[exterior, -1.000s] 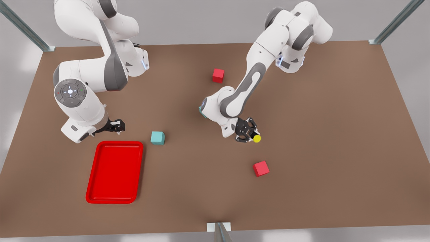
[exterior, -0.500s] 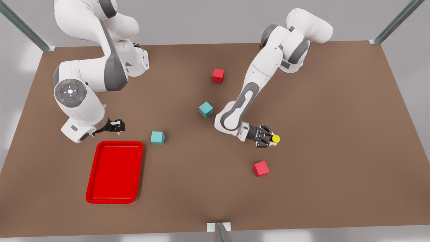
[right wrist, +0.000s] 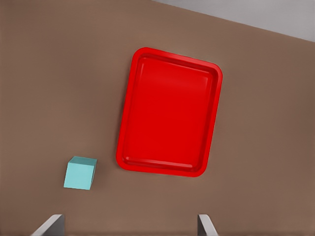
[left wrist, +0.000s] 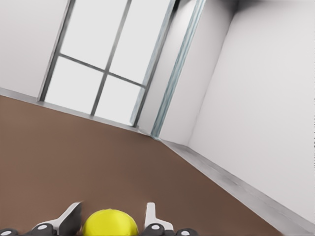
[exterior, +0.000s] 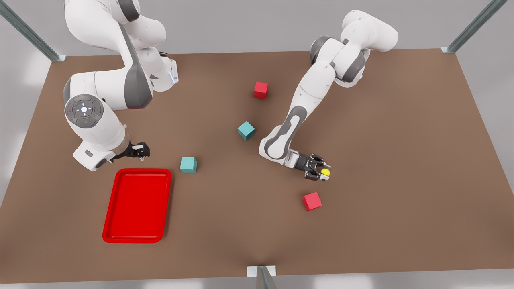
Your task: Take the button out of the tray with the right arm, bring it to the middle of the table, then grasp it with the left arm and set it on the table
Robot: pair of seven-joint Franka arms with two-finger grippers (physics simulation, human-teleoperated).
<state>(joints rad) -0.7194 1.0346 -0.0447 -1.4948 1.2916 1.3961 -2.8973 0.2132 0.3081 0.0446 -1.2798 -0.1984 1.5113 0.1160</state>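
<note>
Small dark grey button with round yellow cap [exterior: 325, 172] — between the opened fingers of the left arm's black two-finger gripper [exterior: 320, 172], low over the flat matte brown table [exterior: 401, 160], right of centre in the front view. The gripper lies nearly level, and the cap [left wrist: 110, 223] faces up between its fingertips.

Right arm's black two-finger gripper [exterior: 138, 150] — spread and holding nothing, hanging just beyond the far rim of the bright red shallow rectangular tray [exterior: 136, 205] (tray interior bare).

Small red cubes: one [exterior: 312, 201] near the button, another [exterior: 261, 90] farther back. Small teal cubes: one [exterior: 188, 164] beside the tray, one [exterior: 246, 130] mid-table.
</note>
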